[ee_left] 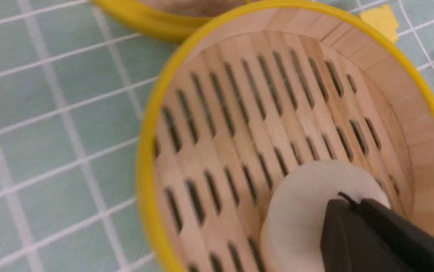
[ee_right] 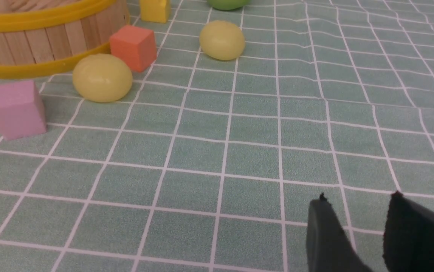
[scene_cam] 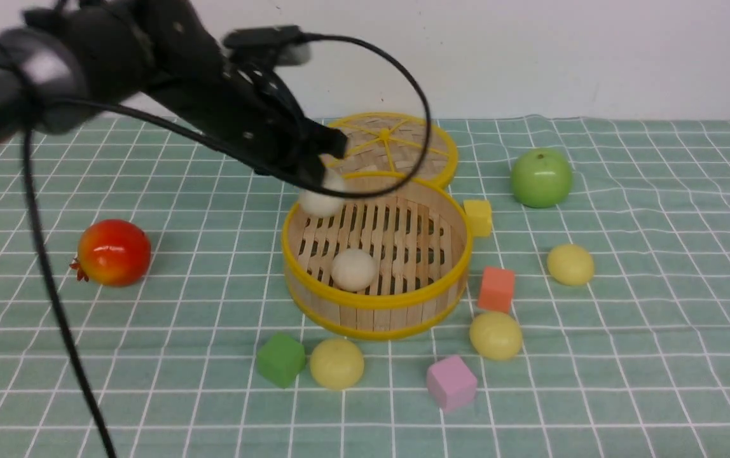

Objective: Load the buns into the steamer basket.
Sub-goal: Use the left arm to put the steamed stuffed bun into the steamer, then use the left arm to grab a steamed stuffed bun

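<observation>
The steamer basket [scene_cam: 374, 299] stands mid-table, with one off-white bun [scene_cam: 353, 269] on its slats. My left gripper [scene_cam: 327, 175] is shut on the second off-white bun [scene_cam: 322, 198] and holds it just above the basket's far-left rim. In the left wrist view that bun [ee_left: 300, 215] hangs over the basket's slatted floor [ee_left: 145, 170] beside one dark finger [ee_left: 349, 238]; the other finger is hidden. Three pale yellow buns lie on the cloth [scene_cam: 336, 363], [scene_cam: 495, 334], [scene_cam: 570, 264]. My right gripper [ee_right: 357, 196] is open and empty low over the cloth, out of the front view.
The woven lid [scene_cam: 397, 143] lies behind the basket. A green apple [scene_cam: 540, 178] sits back right and a red pomegranate [scene_cam: 114, 252] on the left. Yellow [scene_cam: 478, 217], orange [scene_cam: 496, 289], pink [scene_cam: 451, 381] and green [scene_cam: 281, 359] cubes lie around the basket.
</observation>
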You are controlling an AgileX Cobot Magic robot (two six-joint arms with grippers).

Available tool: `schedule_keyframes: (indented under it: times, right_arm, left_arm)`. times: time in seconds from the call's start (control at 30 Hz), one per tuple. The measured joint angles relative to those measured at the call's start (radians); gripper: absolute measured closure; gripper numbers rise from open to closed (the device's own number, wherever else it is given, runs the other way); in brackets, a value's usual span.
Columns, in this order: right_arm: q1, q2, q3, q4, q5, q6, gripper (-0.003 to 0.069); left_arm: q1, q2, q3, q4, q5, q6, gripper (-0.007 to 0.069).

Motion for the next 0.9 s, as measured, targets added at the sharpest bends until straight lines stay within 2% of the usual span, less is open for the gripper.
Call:
schedule_keyframes:
  times: [0.07,0.17,0.3,0.47,0.6,0.7,0.8,0.83,0.87,0.9]
  right_arm:
    - [0.000,0.000,0.000,0.000,0.000,0.000,0.0419]
    - [0.000,0.000,0.000,0.000,0.000,0.000,0.0419]
    - [0.000,0.000,0.000,0.000,0.000,0.000,0.0419]
    - [0.000,0.000,0.000,0.000,0.000,0.000,0.0419]
    - [0.000,0.000,0.000,0.000,0.000,0.000,0.0419]
    - [0.000,0.000,0.000,0.000,0.000,0.000,0.0419]
    - [0.000,0.000,0.000,0.000,0.000,0.000,0.0419]
    - [0.000,0.000,0.000,0.000,0.000,0.000,0.0419]
    - [0.000,0.000,0.000,0.000,0.000,0.000,0.0419]
    - [0.000,0.000,0.000,0.000,0.000,0.000,0.0419]
  left_arm:
    - [-0.009,0.030,0.000,0.000,-0.036,0.007,0.0634]
    - [-0.012,0.109,0.001,0.011,-0.125,0.010,0.0584]
    - [-0.010,0.158,0.001,0.021,-0.150,0.004,0.0462]
    - [-0.010,0.139,0.002,0.017,-0.151,0.003,0.0253]
    - [-0.010,0.055,0.002,0.018,-0.110,0.001,0.0173]
    - [-0.010,-0.040,0.002,0.018,0.001,-0.018,0.0192]
    - [-0.020,-0.136,0.011,0.025,0.182,-0.066,0.0313]
    - [-0.032,-0.166,0.032,0.036,0.255,-0.080,0.0371]
    - [-0.055,-0.191,0.075,0.054,0.321,-0.088,0.0468]
    - [-0.059,-0.194,0.083,0.056,0.321,-0.089,0.0468]
